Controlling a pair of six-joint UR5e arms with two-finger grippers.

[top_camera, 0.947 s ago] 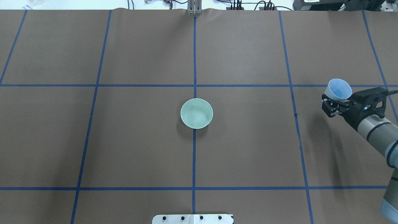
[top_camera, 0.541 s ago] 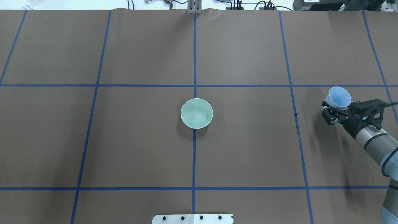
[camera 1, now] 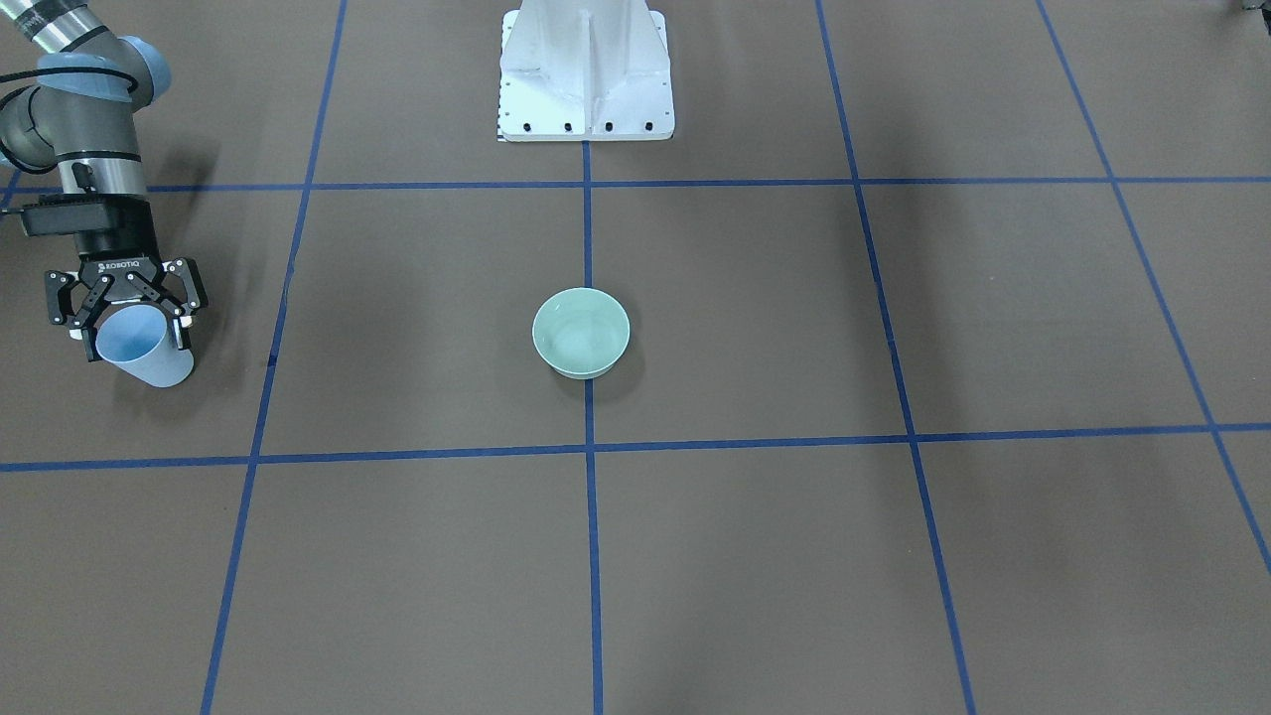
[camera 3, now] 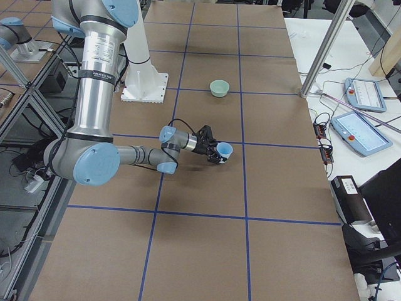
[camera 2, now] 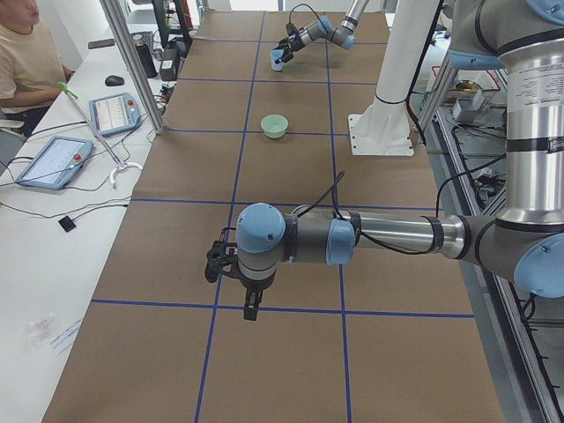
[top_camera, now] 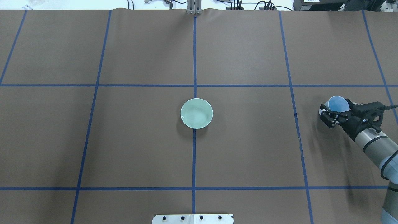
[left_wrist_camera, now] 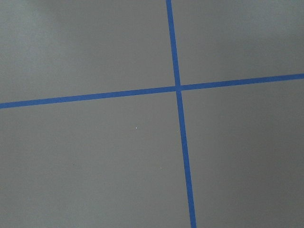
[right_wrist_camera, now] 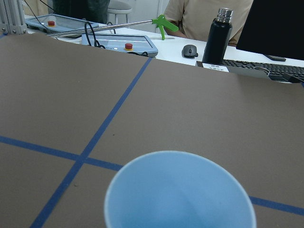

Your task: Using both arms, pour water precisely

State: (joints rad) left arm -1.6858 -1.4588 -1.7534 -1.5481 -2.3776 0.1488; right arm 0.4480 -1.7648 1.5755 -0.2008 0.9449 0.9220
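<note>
— What do your arms look like right now?

— Grey metal tubes, pale blue caps at the joints, black cables, black jaws at the ends. My right arm (top_camera: 373,144) reaches in low from my right edge of the desk (top_camera: 140,149). My right jaws are opening around a pale blue cup (top_camera: 335,103), a finger on either side of its wall near the rim, mouth up. I cannot tell whether its base touches the desk, nor whether it holds water.

— And the other one?

— My left arm (camera 2: 388,233) is stretched out level over my left end of the desk, wrist turned down. My left jaws point at the surface near a crossing of tape lines. I cannot tell how far open they are, since only the side view shows them.

— Where is the bowl?

— The pale green bowl (top_camera: 196,113) stands upright mid-desk on the centre tape line, well apart from the cup and from both arms.

— And around you?

— Brown covering marked off by blue tape (top_camera: 93,85). A white pedestal (camera 1: 584,70) is bolted down at my base. Beyond the far edge is a white bench with control pendants (camera 2: 53,161). There is also a black bottle (right_wrist_camera: 217,35), a green-handled tool (right_wrist_camera: 164,23) and a person in a beige shirt (camera 2: 26,53).
</note>
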